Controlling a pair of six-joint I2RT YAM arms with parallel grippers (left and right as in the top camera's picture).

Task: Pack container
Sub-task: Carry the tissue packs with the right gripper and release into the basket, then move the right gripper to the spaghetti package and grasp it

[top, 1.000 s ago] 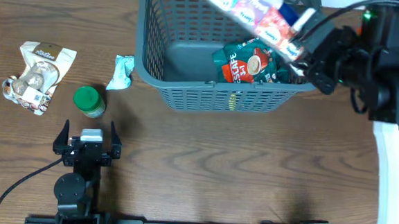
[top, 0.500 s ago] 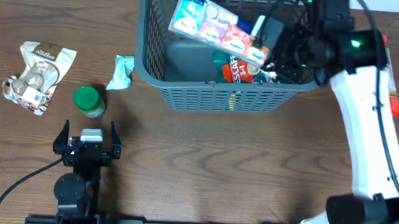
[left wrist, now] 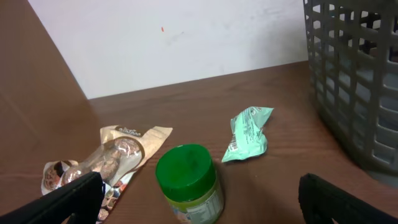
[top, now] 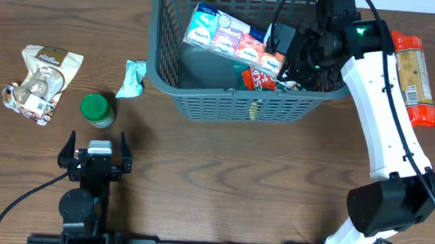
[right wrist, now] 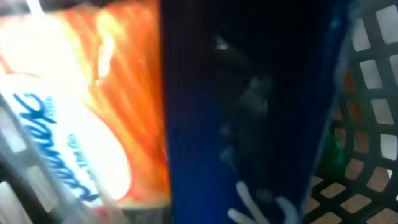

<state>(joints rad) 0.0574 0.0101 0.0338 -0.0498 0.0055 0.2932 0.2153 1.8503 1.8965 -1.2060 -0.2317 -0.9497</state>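
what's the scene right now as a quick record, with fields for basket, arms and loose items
container: dark grey basket, far side of table
in basket: red and teal packet; tissue multipack above it
right fingers: at the multipack's end, inside the basket; holding it
left fingers: wide open, empty, facing green-lidded jar
left of basket: jar, brown pouch, mint packet
right of basket: orange packet

You have one table (top: pixel 222 175): dark brown wood grain, matte, evenly lit, soft shadows. Behind its far edge you see one wall (left wrist: pixel 186 43): plain white, bearing a small red speck (left wrist: pixel 163 28).
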